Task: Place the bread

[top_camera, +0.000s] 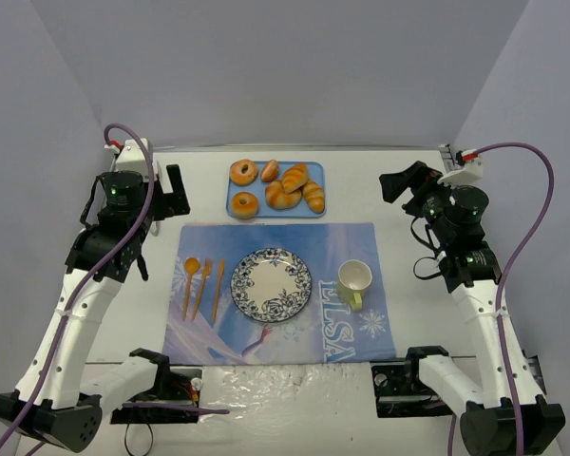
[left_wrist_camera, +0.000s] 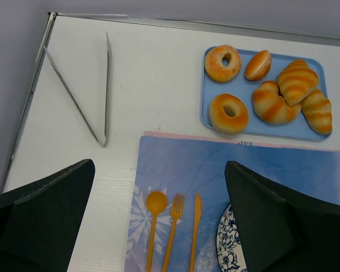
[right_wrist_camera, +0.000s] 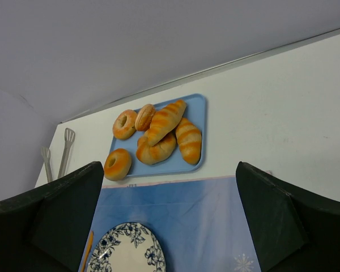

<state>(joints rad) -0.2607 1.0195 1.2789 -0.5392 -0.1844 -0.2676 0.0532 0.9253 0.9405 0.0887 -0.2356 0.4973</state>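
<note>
While hovering with left gripper (left_wrist_camera: 158,170) and right gripper (right_wrist_camera: 170,170) spread empty, amounts to the approach step, next requiring descent onto the bread (left_wrist_camera: 228,113) at the near-left corner of the tray (left_wrist_camera: 260,132).

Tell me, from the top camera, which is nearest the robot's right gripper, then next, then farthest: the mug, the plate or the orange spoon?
1. Yellow mug, on the mat's right side, closest to the right gripper.
2. Blue patterned plate, in the mat's middle.
3. Orange spoon, at the mat's left edge.
</note>
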